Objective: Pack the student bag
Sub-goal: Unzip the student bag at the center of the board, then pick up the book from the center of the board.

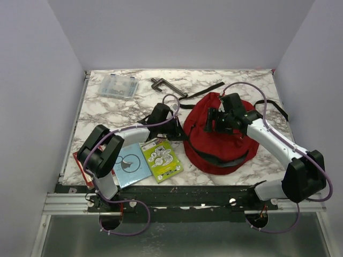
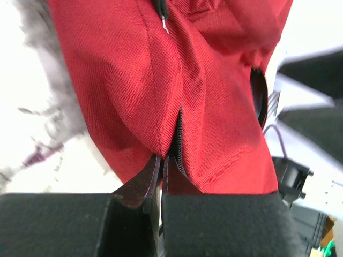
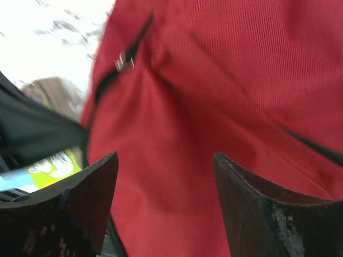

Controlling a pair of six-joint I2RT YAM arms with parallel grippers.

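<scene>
The student bag (image 1: 222, 147), a red backpack with black straps, lies right of the table's middle. My left gripper (image 1: 176, 127) is at its left edge. In the left wrist view that gripper (image 2: 162, 158) is shut on a fold of the bag's red fabric (image 2: 214, 101), right beside a dark zipper (image 2: 179, 140). My right gripper (image 1: 212, 121) hovers over the bag's top. In the right wrist view its jaws (image 3: 165, 156) stand wide open over the red cloth (image 3: 241, 80), gripping nothing. A metal zip pull (image 3: 124, 61) shows on a dark zipper line at the upper left.
A green booklet (image 1: 161, 159) and a light blue booklet (image 1: 131, 165) lie left of the bag, beside a red book (image 1: 79, 163). At the back are a clear plastic box (image 1: 117, 86), a black clamp (image 1: 161, 84) and a loose black strap (image 1: 206, 90).
</scene>
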